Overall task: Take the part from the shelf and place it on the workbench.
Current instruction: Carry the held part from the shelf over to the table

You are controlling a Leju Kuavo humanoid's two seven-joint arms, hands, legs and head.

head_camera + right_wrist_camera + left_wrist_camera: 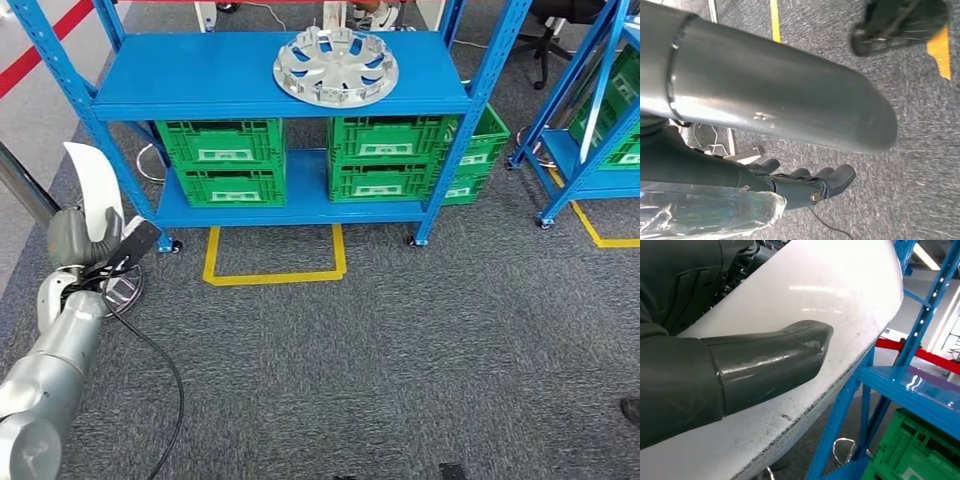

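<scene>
The right hand (806, 150) reached in with its thick grey thumb (791, 102) stretched across the frame and its darker fingers (828, 181) extended beneath it, apart and holding nothing. Beside them lay crinkled clear plastic film (711, 212). Below was speckled grey carpet floor (919, 165), marked with a yellow tape line (774, 20).

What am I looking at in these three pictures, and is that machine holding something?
A humanoid robot films itself. The head view looks down at a blue shelf carrying a silver wheel cover, with green crates below. Its left hand holds a white curved part; the left wrist camera shows that part up close under the grey thumb. The right wrist camera shows the right hand hanging over grey carpet, its fingers holding nothing.
</scene>
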